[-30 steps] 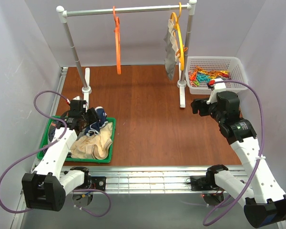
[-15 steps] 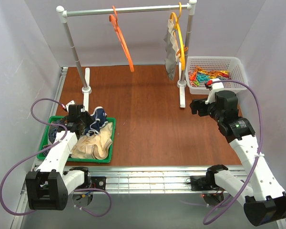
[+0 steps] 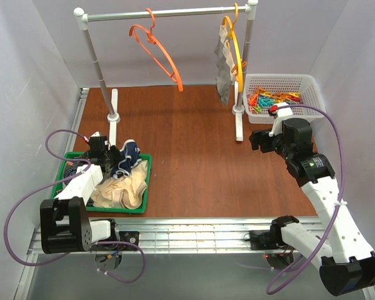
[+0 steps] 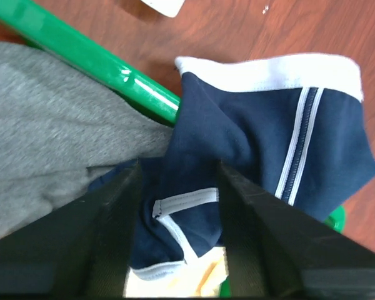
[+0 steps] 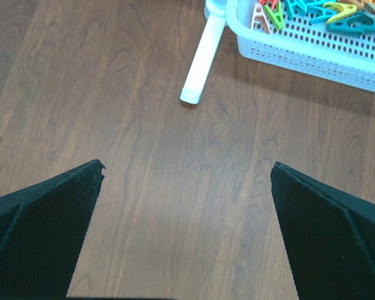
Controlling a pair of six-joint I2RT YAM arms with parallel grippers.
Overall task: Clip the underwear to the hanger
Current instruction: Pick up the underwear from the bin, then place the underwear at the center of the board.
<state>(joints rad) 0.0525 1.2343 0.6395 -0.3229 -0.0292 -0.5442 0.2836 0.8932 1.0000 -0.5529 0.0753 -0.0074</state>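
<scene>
Half open at the left gripper (image 4: pixel 178 164), astride a fold of navy underwear (image 4: pixel 262 137) spilling over the rim of the green tray (image 4: pixel 100 59), near left; cannot tell whether pinched. Wide open and empty at the right gripper (image 5: pixel 187 165). Soft, light, floppy: probably best pinched at the waistband, for the orange hanger (image 3: pixel 159 53) far back.

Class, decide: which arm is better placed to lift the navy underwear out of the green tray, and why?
Left. The left gripper is down at the green tray, straddling the navy underwear. The right gripper hangs open over the table near the clip basket.
</scene>
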